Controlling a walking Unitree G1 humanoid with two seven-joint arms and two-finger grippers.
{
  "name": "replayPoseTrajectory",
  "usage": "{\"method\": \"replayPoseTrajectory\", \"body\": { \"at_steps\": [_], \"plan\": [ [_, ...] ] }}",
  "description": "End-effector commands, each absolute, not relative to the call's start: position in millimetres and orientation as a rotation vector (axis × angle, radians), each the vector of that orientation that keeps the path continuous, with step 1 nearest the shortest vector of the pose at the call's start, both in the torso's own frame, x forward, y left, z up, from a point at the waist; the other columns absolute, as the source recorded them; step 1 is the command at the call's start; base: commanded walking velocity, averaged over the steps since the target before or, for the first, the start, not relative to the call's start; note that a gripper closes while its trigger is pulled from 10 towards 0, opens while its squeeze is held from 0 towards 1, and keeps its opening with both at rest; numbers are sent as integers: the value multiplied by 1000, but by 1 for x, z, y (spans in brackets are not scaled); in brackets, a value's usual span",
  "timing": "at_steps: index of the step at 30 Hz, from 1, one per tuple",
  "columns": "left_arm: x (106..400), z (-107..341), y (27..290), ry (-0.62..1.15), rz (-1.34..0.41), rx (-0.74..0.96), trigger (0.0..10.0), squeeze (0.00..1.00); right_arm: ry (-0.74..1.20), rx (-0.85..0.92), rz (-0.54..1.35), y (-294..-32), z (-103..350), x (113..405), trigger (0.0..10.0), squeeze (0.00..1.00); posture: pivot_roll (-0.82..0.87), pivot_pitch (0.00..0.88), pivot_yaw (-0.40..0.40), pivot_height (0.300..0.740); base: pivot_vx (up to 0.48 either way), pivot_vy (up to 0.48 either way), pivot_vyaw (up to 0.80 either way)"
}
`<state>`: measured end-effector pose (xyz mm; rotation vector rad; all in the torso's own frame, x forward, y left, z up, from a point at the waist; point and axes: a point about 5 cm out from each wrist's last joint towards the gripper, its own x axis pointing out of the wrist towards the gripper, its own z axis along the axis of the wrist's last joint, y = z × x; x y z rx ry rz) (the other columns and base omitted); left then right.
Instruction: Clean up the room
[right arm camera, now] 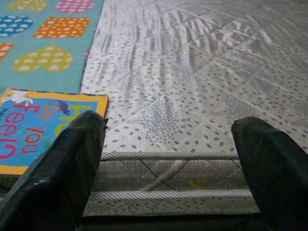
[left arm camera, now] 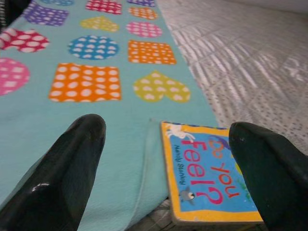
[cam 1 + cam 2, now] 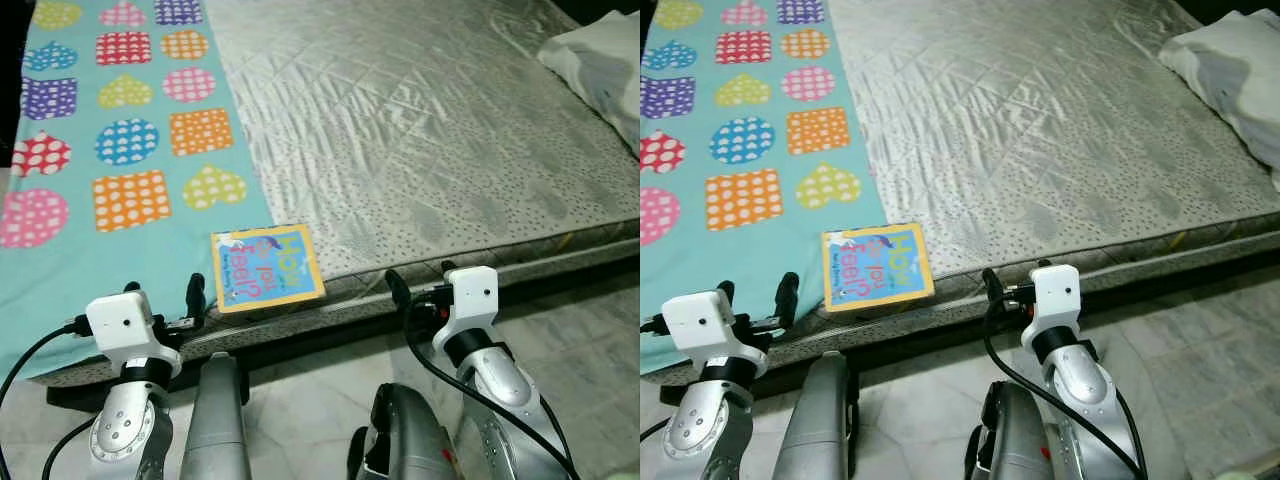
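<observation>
- Left gripper (image 2: 163, 159) and right gripper (image 1: 168, 159), low in the frame, both spread wide, holding nothing.
- Book (image 3: 266, 267) lies lower centre on the mattress (image 3: 420, 130) edge, beside the blanket (image 3: 120, 150).

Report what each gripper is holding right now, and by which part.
Nothing is held. The left gripper and right gripper are both open near the mattress edge; the yellow-bordered blue picture book lies ungripped there.

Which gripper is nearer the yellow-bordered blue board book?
Left. The left gripper sits just beside the yellow-bordered blue board book; the right gripper is farther along the mattress edge.
</observation>
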<state>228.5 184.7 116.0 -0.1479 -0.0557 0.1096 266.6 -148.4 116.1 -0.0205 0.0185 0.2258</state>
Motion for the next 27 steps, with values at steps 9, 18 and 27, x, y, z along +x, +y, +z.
{"method": "replayPoseTrajectory", "body": {
  "at_steps": [9,18,27],
  "plan": [
    [228,117,180,-64,61,-166,10000,0,55,-12,218,-153,110,264,10000,0,61,269,-74,602,27,0,0],
    [228,117,179,-68,44,-174,10000,0,57,-15,226,-151,109,265,10000,0,61,268,-73,602,328,0,0],
    [228,117,179,-68,40,-174,10000,0,64,1,222,-152,108,265,10000,0,61,267,-72,602,372,0,0]
  ]
}}
